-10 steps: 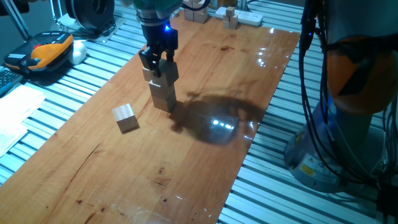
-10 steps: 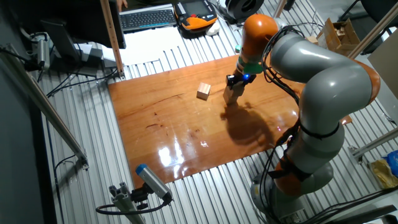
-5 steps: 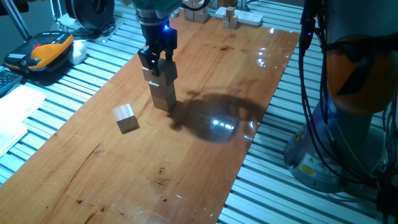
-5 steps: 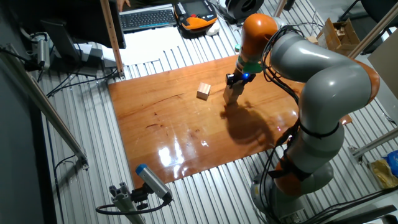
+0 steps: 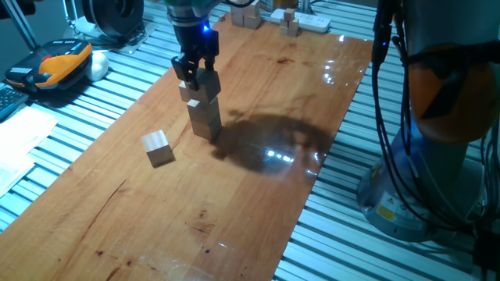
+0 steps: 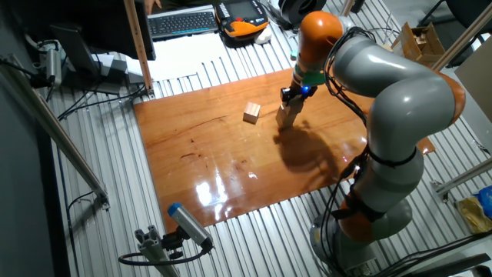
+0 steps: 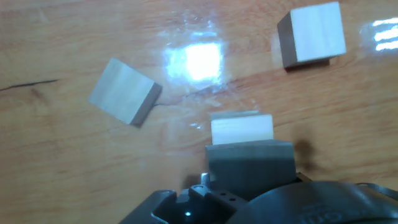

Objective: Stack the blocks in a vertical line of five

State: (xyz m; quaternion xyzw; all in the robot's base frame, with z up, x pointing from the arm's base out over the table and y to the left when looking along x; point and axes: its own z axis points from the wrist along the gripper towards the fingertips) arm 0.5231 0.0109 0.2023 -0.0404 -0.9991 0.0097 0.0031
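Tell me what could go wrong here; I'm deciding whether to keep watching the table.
1. The gripper sits right at the top block of the stack; a sideways move could topple it.
2. The top block looks slightly offset from those below, so added blocks may tip.

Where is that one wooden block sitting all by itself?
In one fixed view the lone block lies on the wooden tabletop, left of and nearer the camera than the stack under the gripper.

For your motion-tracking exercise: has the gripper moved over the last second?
Yes. In one fixed view the gripper has shifted slightly sideways, judged against the unmoved lone block on the table; it still sits about as high over the stack.
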